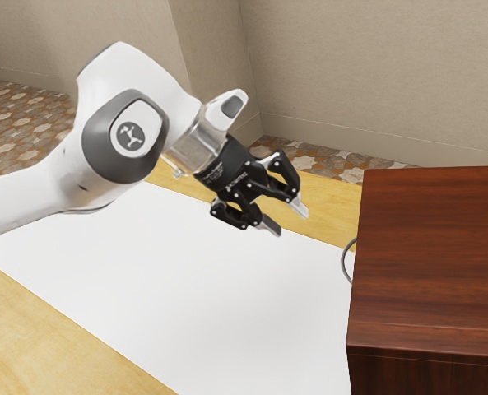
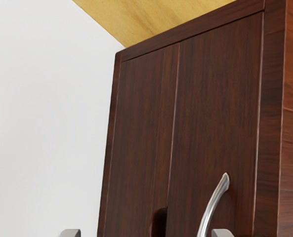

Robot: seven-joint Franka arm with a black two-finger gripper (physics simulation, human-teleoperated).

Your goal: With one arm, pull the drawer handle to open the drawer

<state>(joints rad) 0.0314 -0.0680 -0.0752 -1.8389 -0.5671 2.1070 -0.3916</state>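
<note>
A dark wooden cabinet point(image 1: 429, 271) stands on the table at the exterior view's right. Its curved silver drawer handle point(image 1: 346, 259) sticks out from the face turned toward the arm. My black gripper point(image 1: 286, 219) hovers above the white mat, some way short of that handle, open with nothing between its fingers. In the wrist view the cabinet front point(image 2: 205, 113) shows two tall panels. The silver handle point(image 2: 213, 205) sits on the panel nearer one grey fingertip point(image 2: 220, 232), and a dark notch point(image 2: 159, 222) lies beside it.
A white mat point(image 1: 169, 280) covers the middle of the light wooden table point(image 1: 30, 346). Beige walls and a patterned floor point(image 1: 17, 115) lie behind. Open mat lies between the gripper and the cabinet.
</note>
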